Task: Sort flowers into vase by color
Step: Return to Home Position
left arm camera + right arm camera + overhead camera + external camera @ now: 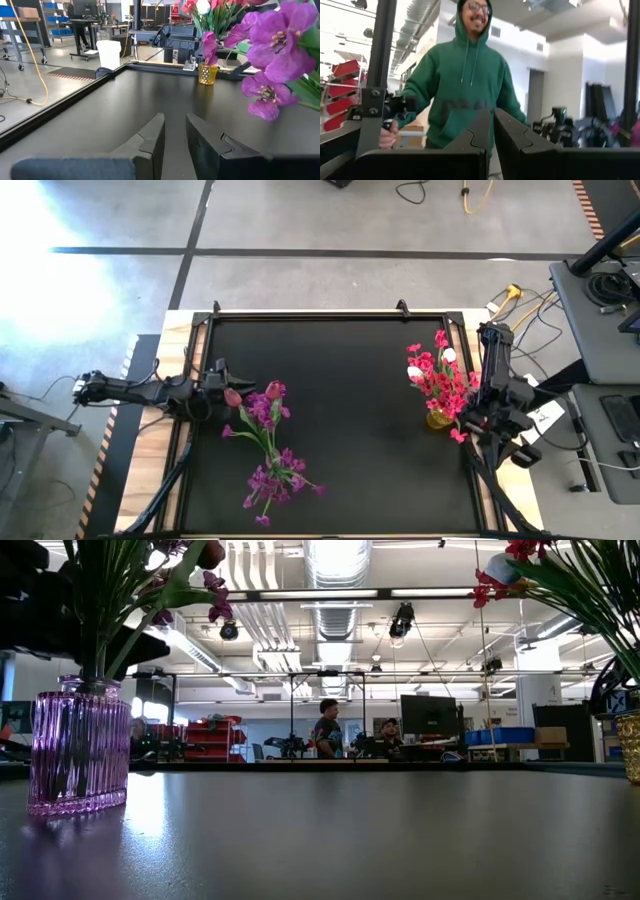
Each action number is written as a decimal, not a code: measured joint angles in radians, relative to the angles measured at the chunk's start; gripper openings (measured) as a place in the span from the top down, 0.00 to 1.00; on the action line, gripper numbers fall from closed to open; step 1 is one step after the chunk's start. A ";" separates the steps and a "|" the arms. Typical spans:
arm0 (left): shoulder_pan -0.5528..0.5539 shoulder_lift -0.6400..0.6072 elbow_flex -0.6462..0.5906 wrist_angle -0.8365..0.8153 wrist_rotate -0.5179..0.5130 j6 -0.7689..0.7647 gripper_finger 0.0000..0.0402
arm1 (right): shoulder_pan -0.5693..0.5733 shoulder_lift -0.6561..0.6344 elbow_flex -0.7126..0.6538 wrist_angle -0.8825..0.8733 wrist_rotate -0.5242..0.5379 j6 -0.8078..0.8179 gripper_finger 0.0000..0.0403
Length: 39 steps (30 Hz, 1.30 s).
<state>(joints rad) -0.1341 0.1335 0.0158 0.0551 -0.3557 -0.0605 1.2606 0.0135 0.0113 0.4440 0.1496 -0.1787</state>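
Observation:
Purple-magenta flowers (268, 442) and a pink tulip bud (232, 397) stand with their stems in a ribbed purple glass vase (78, 745) on the table's left half. Red-pink flowers (440, 380) with a white tulip bud (414, 372) stand in a small gold vase (207, 74) at the right. My left gripper (175, 135) is at the left edge, level and pointing across the table. It is open by a narrow gap with nothing in it, and purple blooms (280, 45) are beside it. My right gripper (490, 137) is slightly open and empty at the right edge, pointing off the table.
The black table top (350, 430) has a raised frame (320, 313) around it. A person in a green hoodie (465, 85) stands beyond the table in front of my right gripper. Two people (355, 735) are far back in the room.

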 joint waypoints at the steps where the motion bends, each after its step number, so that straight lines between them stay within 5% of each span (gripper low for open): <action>1: 0.000 0.004 0.000 0.001 -0.001 0.000 0.84 | 0.000 0.000 0.000 -0.010 0.000 0.013 0.96; 10: 0.000 0.038 0.000 0.002 -0.001 0.000 0.84 | -0.022 0.001 0.000 -0.133 0.166 0.195 0.96; 20: 0.000 0.062 0.000 0.003 -0.001 -0.001 0.84 | -0.156 0.000 0.000 -0.286 0.194 0.375 0.96; 39: 0.000 0.072 0.000 0.003 -0.001 -0.001 0.84 | -0.456 0.003 0.000 -0.359 0.192 0.350 0.96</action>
<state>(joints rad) -0.1340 0.2058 0.0154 0.0586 -0.3565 -0.0612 0.8050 0.0162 0.0109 0.0847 0.3412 0.1715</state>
